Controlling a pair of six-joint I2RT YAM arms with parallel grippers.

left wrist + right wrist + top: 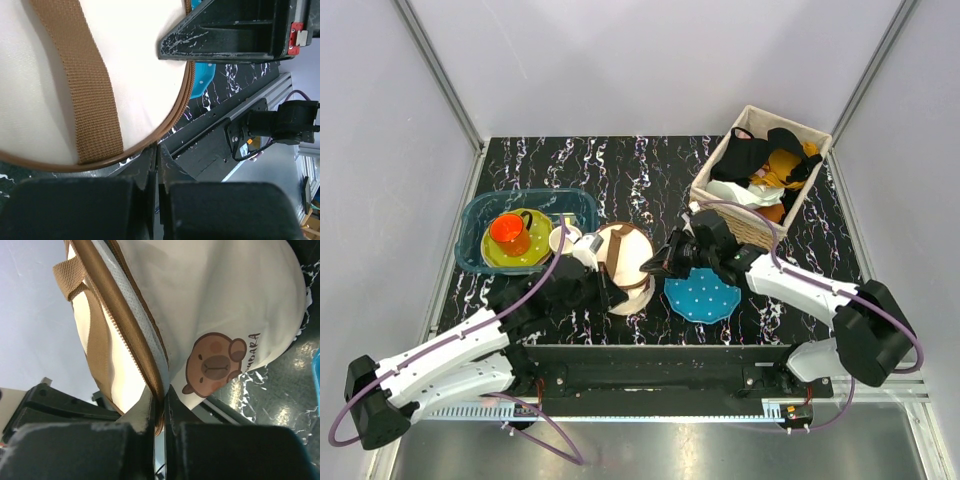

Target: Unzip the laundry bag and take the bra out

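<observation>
The cream laundry bag (620,262) with its brown strap (617,268) lies at the table's middle front. My left gripper (603,291) is at its near edge. In the left wrist view its jaws (158,148) are shut, with the tips pinching the brown zip trim (181,107) of the bag (145,60). My right gripper (656,265) is at the bag's right side. In the right wrist view it (160,395) is shut on the brown zip trim (125,315) of the bag (210,290), which shows a capybara print. The zip looks closed. The bra is hidden.
A blue white-dotted disc (702,297) lies just right of the bag, under my right arm. A wicker basket (748,228) with black and mustard clothes stands at the back right. A teal bin (480,262) with an orange cup (509,232) sits at the left.
</observation>
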